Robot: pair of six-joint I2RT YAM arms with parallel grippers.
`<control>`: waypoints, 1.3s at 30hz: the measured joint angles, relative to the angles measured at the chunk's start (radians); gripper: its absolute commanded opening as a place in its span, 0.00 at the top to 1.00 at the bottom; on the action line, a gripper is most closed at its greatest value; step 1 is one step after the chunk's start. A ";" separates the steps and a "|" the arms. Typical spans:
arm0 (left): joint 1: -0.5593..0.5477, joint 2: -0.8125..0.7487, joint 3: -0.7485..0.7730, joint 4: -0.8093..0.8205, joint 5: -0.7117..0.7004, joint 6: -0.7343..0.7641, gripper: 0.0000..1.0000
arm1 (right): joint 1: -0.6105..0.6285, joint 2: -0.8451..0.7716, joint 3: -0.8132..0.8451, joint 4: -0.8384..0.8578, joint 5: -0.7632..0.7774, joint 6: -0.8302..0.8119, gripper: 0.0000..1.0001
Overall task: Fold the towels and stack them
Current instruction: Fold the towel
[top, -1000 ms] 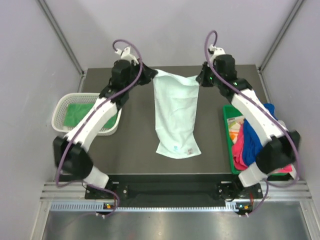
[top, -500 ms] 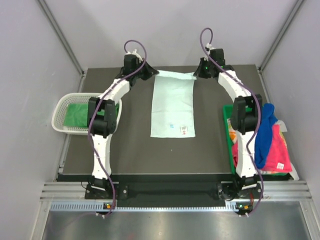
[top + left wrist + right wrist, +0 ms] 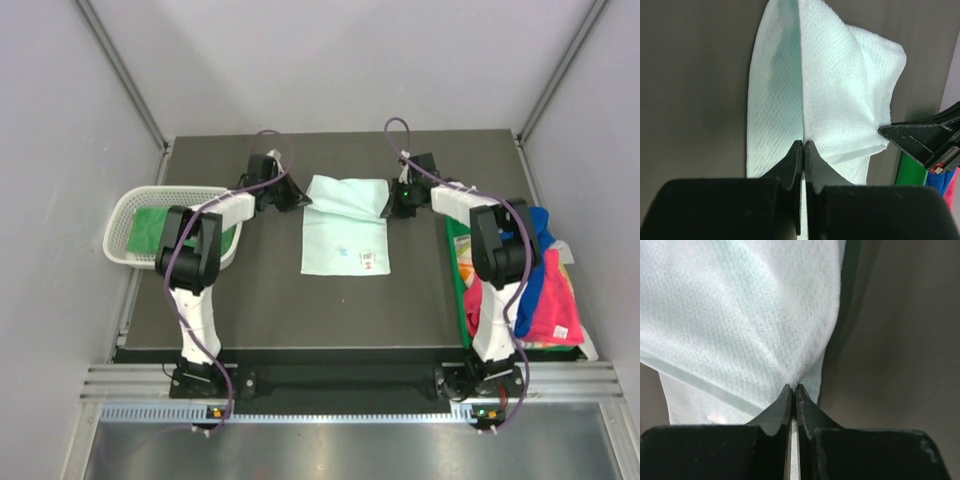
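On the bench (image 3: 270, 300), the mint towel (image 3: 345, 240) runs near-to-far, far end doubled over; left pincer (image 3: 803, 146) and right pincer (image 3: 792, 389) each clamp a corner, hiding it.

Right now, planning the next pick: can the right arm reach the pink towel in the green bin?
Probably not yet: the right arm has its jaws shut on the mint towel. The pink towel lies exposed beside it.

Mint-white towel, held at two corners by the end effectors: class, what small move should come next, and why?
Probably draw both pinched corners toward the near hem, then lower them. The left end effector and right end effector hold the mint-white towel by its far edge, low and only partway over the flat half.
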 measured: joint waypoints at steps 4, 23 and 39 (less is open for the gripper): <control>-0.006 -0.090 -0.097 0.005 -0.014 0.007 1.00 | 0.032 -0.076 -0.093 0.026 0.021 0.014 1.00; -0.058 -0.307 -0.355 0.009 -0.048 0.024 1.00 | 0.056 -0.243 -0.227 0.036 0.094 0.023 1.00; -0.065 -0.326 -0.472 0.028 -0.047 0.025 1.00 | 0.100 -0.290 -0.345 0.042 0.115 0.024 1.00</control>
